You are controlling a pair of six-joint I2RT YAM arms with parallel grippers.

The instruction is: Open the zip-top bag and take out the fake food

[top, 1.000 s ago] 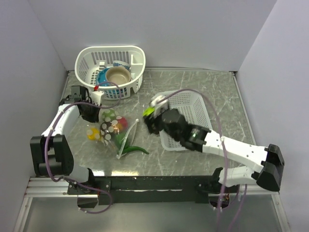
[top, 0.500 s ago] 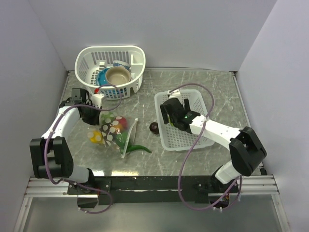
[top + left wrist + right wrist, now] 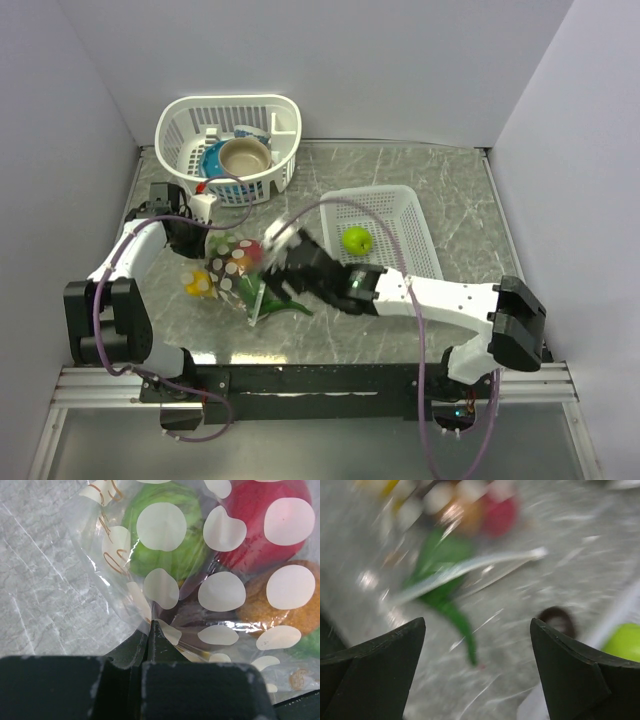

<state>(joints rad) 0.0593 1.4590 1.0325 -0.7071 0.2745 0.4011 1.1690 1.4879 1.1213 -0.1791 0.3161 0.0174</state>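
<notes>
Lying slack on the counter (image 3: 440, 190) near its left edge, about midway between front and back, the zip-top bag (image 3: 232, 262) reads as thin, floppy film that will crumple and slide rather than hold a shape. It wants a pinch on the film or on the stiffer zip strip, not a squeeze on the bulge. The fake food (image 3: 260, 515) inside, red, green and orange behind the dots, looks light, hard and rounded, likely to roll once free. A long green piece (image 3: 285, 308) pokes out at the bag's mouth and seems the easiest hold. The left claw (image 3: 150, 630) is closed tight on a fold of the film at the bag's far-left side. The right claw (image 3: 477, 625) hangs beside the mouth, spread wide, holding nothing. A lime-green piece (image 3: 356, 240) sits in the white mesh tray (image 3: 372, 191) toward the counter's right, and a dark maroon piece (image 3: 557, 620) lies on the counter just beside that tray.
</notes>
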